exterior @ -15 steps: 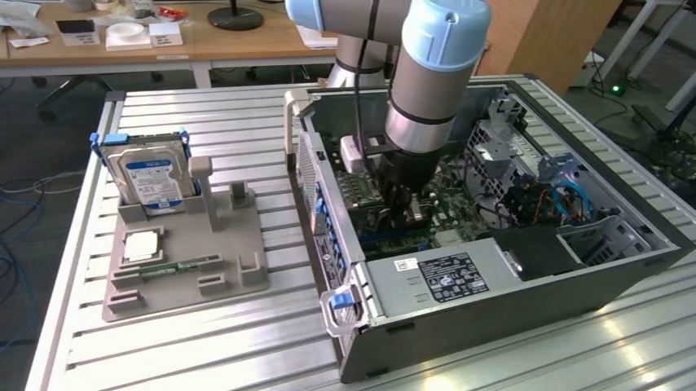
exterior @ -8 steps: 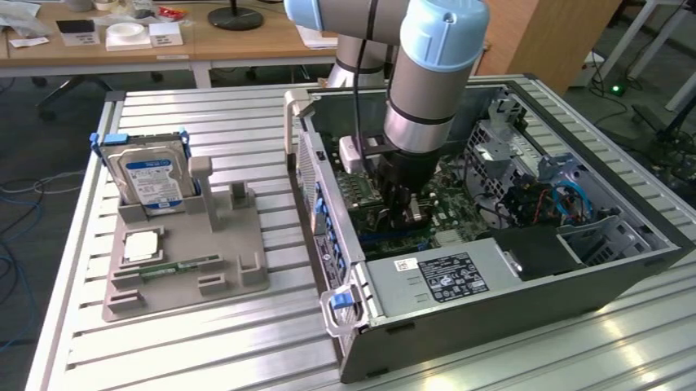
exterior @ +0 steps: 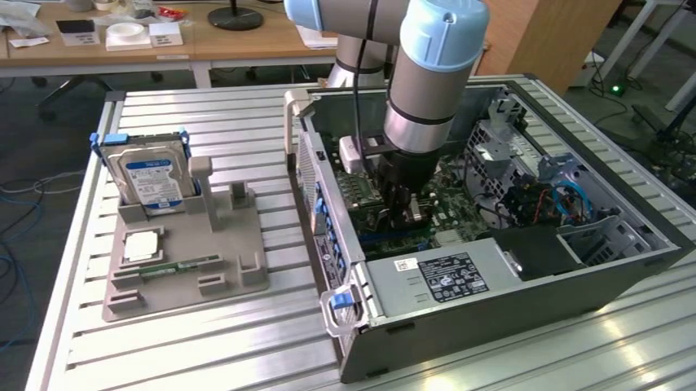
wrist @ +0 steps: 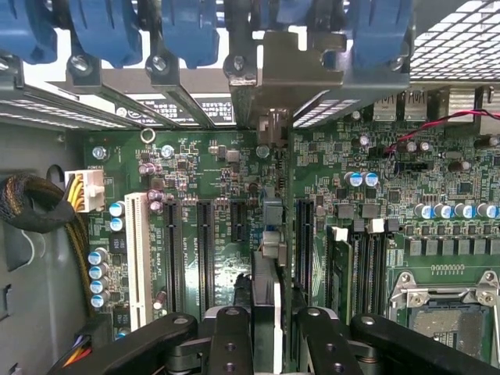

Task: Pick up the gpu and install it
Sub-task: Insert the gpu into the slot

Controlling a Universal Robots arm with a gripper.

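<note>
In the wrist view the gpu [wrist: 268, 234] is seen edge-on, a thin dark card standing upright over the green motherboard [wrist: 211, 164], between long black expansion slots [wrist: 173, 250]. Its silver metal end bracket [wrist: 291, 66] reaches the case's rear wall among the blue clips [wrist: 187, 31]. My gripper [wrist: 269, 332] is shut on the card, with a black finger [wrist: 231, 340] on either side of it. In the exterior view my gripper [exterior: 398, 208] is lowered inside the open computer case [exterior: 326, 163], just over the motherboard. Whether the card sits in a slot I cannot tell.
A grey fixture [exterior: 223, 236] at the exterior view's left holds a silver hard drive [exterior: 152, 179] with a blue-white label and a green memory stick [exterior: 174, 266]. The power supply [exterior: 457, 277], drive cage [exterior: 609, 236] and cables [exterior: 544, 195] crowd the case. Memory slots [wrist: 355, 266] and the CPU socket [wrist: 445, 305] lie beside the card.
</note>
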